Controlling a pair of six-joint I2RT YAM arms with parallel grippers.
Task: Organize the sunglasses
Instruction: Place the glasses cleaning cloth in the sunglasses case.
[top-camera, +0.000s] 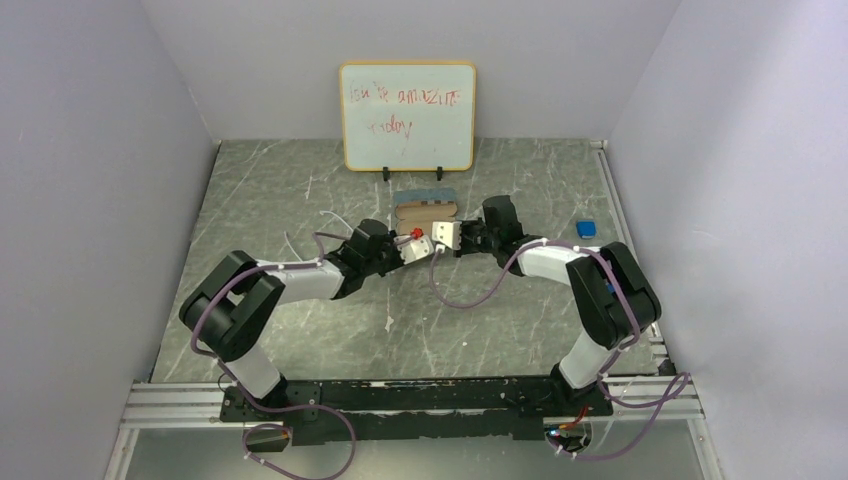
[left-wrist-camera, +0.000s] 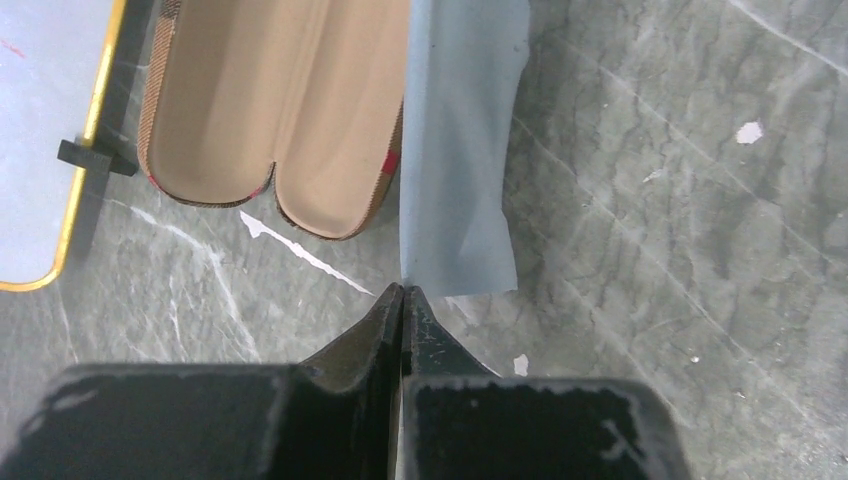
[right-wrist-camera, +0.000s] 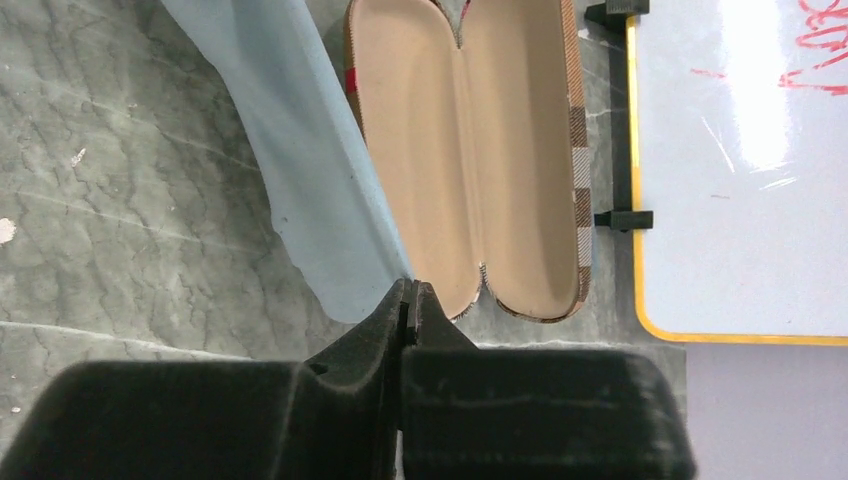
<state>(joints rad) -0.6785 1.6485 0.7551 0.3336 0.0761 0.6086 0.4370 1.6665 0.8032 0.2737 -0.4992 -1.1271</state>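
Currently left gripper (left-wrist-camera: 403, 292) and right gripper (right-wrist-camera: 410, 290) each clamp closed on an edge of the light-blue cloth (left-wrist-camera: 460, 150). Open plaid case (left-wrist-camera: 270, 110) lies just beside it, tan lining up.

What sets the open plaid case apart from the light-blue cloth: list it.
The plaid case lies open on the table, tan lining up, ungripped; the cloth is pinched at opposite ends by the left gripper and right gripper. The case is checked and shell-shaped; the cloth plain, thin. They are side by side.
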